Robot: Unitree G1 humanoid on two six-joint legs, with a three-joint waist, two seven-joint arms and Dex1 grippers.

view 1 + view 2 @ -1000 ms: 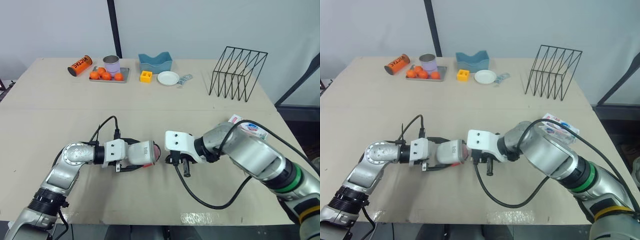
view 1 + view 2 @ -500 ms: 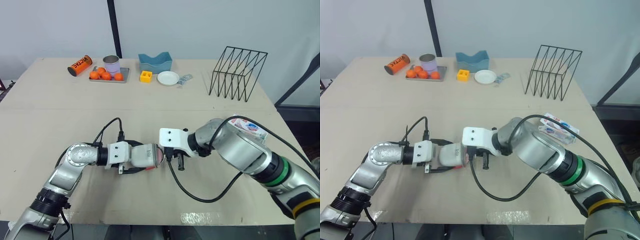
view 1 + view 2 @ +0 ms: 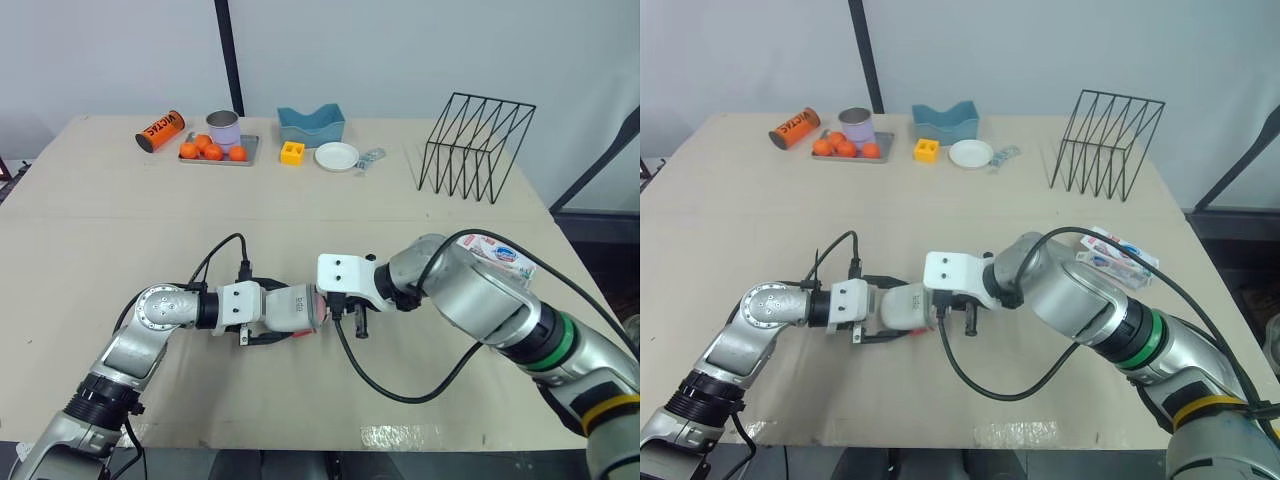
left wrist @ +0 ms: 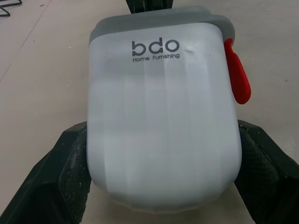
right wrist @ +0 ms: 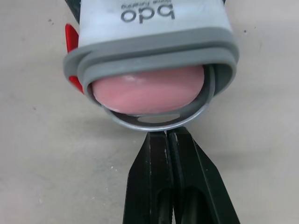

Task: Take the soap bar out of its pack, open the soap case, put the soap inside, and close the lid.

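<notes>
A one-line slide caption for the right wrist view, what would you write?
Right gripper, fingers shut, at the open end of the soap case holding the pink soap bar.

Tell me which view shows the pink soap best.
Right wrist view: it looks straight at the soap sitting in the open end of the case. The left wrist view faces the case's closed back, soap hidden. The head views catch just a pink sliver at the case mouth.

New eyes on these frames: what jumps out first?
The white case, clamped in the left tool at the front middle of the table, sits ajar with pink soap showing inside. The right tool, shut, points at that opening.
</notes>
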